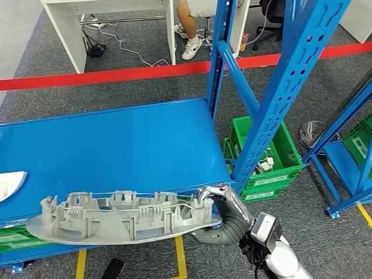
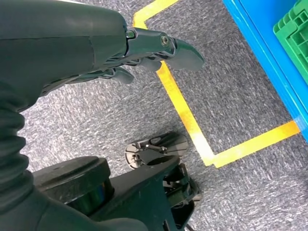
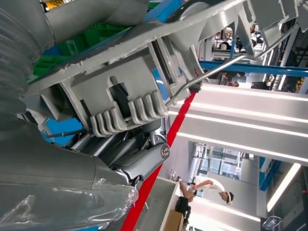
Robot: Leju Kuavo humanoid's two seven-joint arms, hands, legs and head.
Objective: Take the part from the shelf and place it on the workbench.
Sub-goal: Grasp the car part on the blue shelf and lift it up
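Person (image 1: 193,23) by the white desk (image 1: 70,29): cut off by the top edge, legs and shoes alone inside the frame.

Pale curved piece (image 1: 11,185) on the shelf (image 1: 131,145): cut by the left edge, shape cannot be told.

Right hand (image 1: 221,215): fingers partly hidden behind the end of the part (image 1: 122,218); in the wrist view the part covers most of them, so the hold itself cannot be made out finely.

Green crate (image 1: 267,157): front post covers its left side; contents too small to name.

Dark round object (image 1: 312,135) on the carpet: half hidden by a blue beam.

Left hand (image 2: 152,55): fingertips overlap, spread unclear.
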